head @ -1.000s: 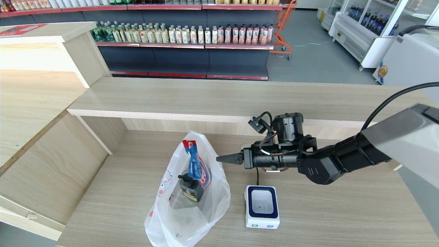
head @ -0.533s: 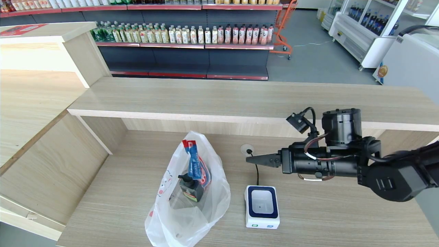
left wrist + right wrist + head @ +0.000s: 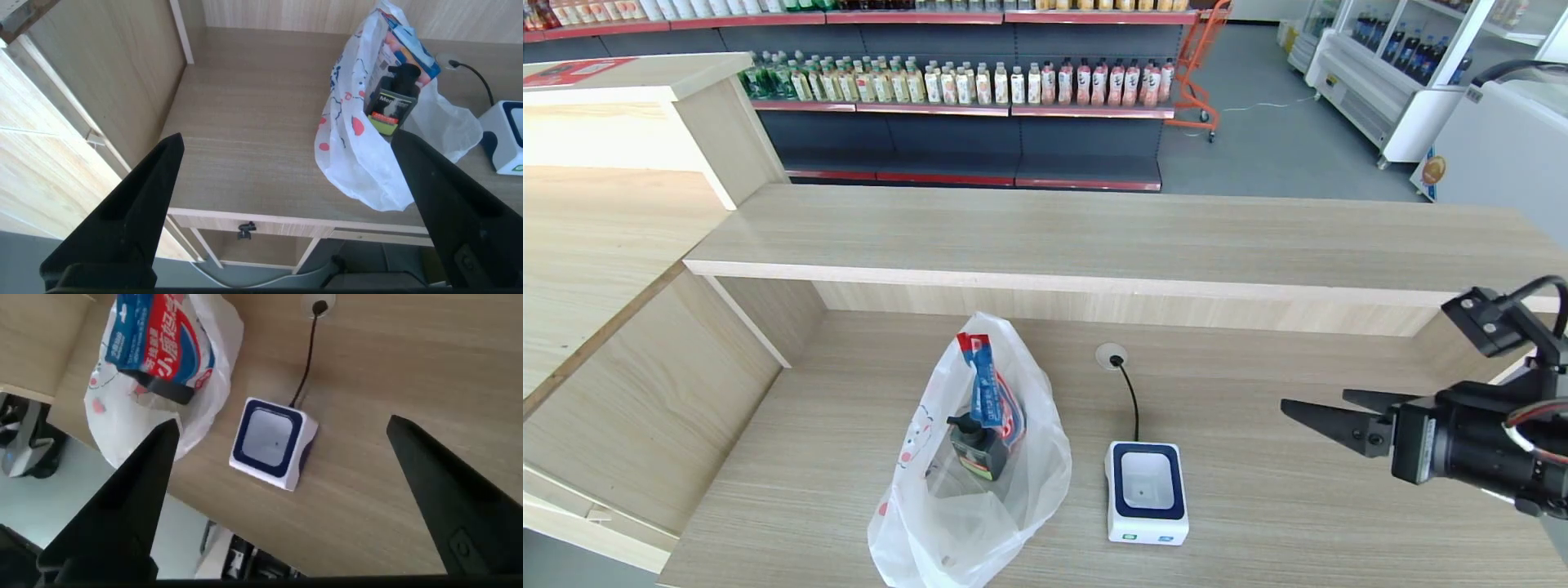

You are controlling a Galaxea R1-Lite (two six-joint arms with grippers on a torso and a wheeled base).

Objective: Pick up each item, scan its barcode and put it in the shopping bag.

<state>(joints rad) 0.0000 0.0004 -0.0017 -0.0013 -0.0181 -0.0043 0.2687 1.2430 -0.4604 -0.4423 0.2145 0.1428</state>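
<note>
Entry: shopping bag [image 3: 1021, 482], white film, standing open on the counter [image 3: 1298, 506], just left of the scanner [image 3: 1146, 492]. Contents: dark pump bottle [image 3: 978, 453] upright near the bottom; blue-and-red packet [image 3: 987, 384] on end behind it, poking above the bag's mouth. No loose goods seen on the counter. Right gripper [image 3: 1319, 404]: at the counter's right end, well apart from bag and scanner, fingers spread wide, holding nothing. Left gripper [image 3: 288, 140]: by the counter's near edge, fingers spread wide, likewise empty. Hazards, as judged: limp bag walls and a tall packet, so likely to slump or spill if nudged; scanner cable [image 3: 1131, 400] lying across the counter between socket and scanner, open to snagging on any low sweep back toward the bag. Changes over the last second: right arm drawn back from just beside the bag's mouth to the right end of the counter; fingertips still apart. Bag, contents and scanner unmoved.
</note>
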